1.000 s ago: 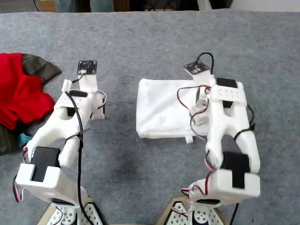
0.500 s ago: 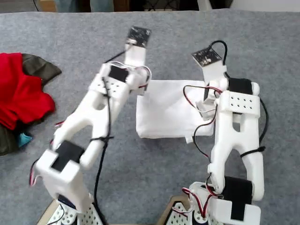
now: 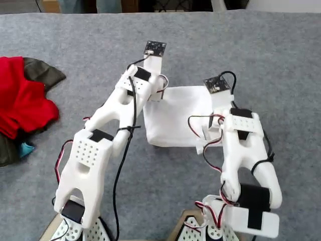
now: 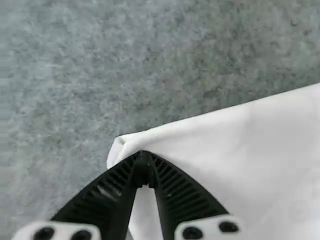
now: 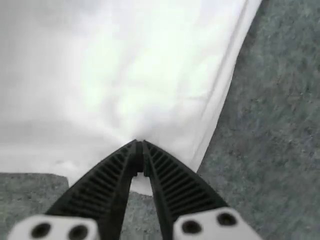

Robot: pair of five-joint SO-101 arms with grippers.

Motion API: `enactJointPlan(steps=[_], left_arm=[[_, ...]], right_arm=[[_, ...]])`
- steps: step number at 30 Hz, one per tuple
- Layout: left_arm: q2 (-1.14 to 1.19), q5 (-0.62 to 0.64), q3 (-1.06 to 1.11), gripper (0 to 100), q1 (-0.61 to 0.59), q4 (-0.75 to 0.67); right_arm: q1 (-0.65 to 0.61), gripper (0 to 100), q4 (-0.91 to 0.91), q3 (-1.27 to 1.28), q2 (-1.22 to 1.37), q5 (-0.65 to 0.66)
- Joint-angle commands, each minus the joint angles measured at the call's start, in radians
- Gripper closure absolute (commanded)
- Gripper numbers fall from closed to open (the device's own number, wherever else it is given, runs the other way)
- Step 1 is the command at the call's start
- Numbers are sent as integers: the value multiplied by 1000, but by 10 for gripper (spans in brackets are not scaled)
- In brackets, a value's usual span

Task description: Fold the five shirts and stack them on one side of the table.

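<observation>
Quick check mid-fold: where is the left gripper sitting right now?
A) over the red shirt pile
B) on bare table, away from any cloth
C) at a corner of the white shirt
C: in the left wrist view the left gripper is closed right at a corner of the white shirt, while the red shirt lies well off to the side.
</observation>
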Motion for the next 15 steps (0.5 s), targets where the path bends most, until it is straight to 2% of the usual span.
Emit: enactJointPlan(steps=[1,4,8,11,15], left_arm=[[8,6,-111,971,-54,97],[-2,5,-156,971,-56,117],[-3,-52,-203,971,-58,138],[-3,-101,-314,971,-38,250],[-3,-138,-526,971,-24,443]], right_arm=[[20,984,-44,-8,42,15],[52,984,-26,-51,73,15],[14,984,140,-148,48,18],[-29,984,273,-228,-12,58],[-25,984,336,-320,-127,63]])
